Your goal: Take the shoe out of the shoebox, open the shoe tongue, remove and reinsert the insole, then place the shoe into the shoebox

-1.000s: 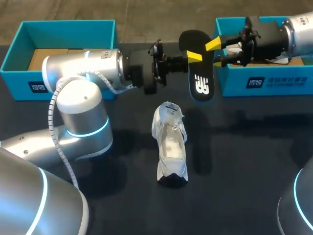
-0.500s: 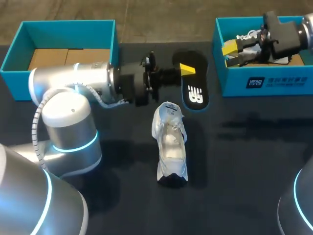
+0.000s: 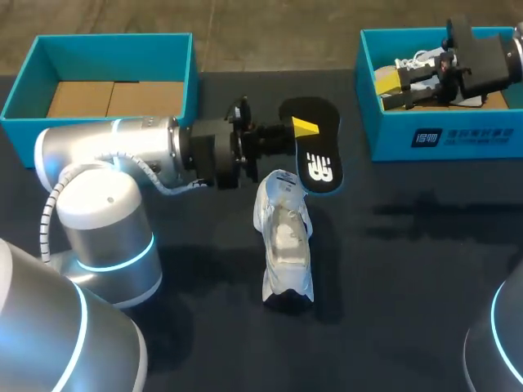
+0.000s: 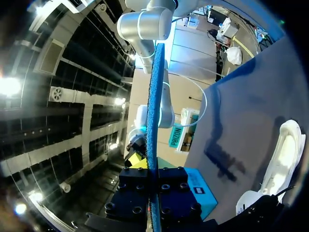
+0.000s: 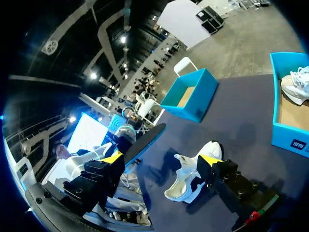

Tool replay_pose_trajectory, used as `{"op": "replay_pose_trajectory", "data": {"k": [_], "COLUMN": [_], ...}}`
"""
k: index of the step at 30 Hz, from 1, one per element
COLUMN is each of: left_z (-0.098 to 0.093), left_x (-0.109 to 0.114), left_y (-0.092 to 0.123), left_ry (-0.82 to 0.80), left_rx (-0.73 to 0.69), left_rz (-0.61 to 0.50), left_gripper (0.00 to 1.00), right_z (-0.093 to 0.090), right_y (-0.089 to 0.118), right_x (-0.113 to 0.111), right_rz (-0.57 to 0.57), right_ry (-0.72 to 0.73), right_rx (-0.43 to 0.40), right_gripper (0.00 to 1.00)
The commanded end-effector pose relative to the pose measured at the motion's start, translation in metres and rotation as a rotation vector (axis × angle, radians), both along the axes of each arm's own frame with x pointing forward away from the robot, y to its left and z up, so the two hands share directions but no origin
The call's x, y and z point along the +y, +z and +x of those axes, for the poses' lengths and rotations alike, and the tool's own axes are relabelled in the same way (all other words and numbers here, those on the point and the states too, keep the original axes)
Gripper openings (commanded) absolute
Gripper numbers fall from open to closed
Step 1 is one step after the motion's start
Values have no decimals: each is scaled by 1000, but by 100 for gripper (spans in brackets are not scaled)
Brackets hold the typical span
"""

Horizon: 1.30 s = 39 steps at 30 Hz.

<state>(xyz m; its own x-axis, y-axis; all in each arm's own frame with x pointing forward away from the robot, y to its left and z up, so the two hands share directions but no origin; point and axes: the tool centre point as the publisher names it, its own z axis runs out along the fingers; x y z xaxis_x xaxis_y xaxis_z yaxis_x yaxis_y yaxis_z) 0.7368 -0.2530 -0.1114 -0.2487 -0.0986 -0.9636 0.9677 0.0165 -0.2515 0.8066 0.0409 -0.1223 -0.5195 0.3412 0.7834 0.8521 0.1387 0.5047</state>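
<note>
- The left tool is closed tight on the black insole. One yellow finger lies on top of the insole. The other finger is hidden under it.
- The insole is up in the air, near the far edge of the table, between the two blue boxes. It has a white mark on it and a blue rim.
- From the left wrist, the insole looks like a thin blue strip going straight out from between the tool's black blocks.
- The white shoe lies near the middle of the table. It runs from the far edge toward the near edge. Its far end is just under the insole. I cannot tell if they touch.
- The right tool is wide open and holds nothing. It hangs over the blue box at the far right corner.
- Another white shoe lies in that box.
- A second blue box sits at the far left corner. Its bottom is brown card.
</note>
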Motion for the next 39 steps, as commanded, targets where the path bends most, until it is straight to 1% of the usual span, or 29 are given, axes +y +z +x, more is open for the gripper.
{"op": "replay_pose_trajectory", "data": {"k": [1,15,18,19,20,21,22,24,29,32,36,39], "left_z": [-1,-1,-1,-2,-3,-4,-5,-9,-18,-23,-31,-37], "left_x": [0,0,3,5,8,10,12,15,25,31,37,41], "left_y": [1,1,5,8,11,13,15,19,26,29,29,27], "left_ry": [1,1,-26,-35,-42,-54,-57,-83,-117,-124,-133,-143], "left_rx": [0,0,56,69,103,140,147,193,277,322,372,414], "left_rz": [2,2,-4,-12,-18,-34,-43,-49,-45,-66,-75,-76], "left_gripper": [0,0,0,0,0,0,0,0,0,0,0,0], "right_z": [0,0,0,1,2,3,3,5,7,8,4,-3], "right_y": [0,0,0,-1,-2,-3,-3,-4,-7,-10,-14,-17], "right_x": [1,1,3,4,4,4,4,3,0,-2,-3,-2], "right_rz": [-3,-3,-29,-43,-71,-73,-78,-123,-155,-188,-213,-224], "right_ry": [-1,-1,41,67,89,106,120,159,195,238,296,339], "right_rx": [1,1,-17,-42,-90,-124,-137,-184,-271,-312,-376,-450], "right_gripper": [100,100,100,100,100,100,100,100,100,100,100,100]}}
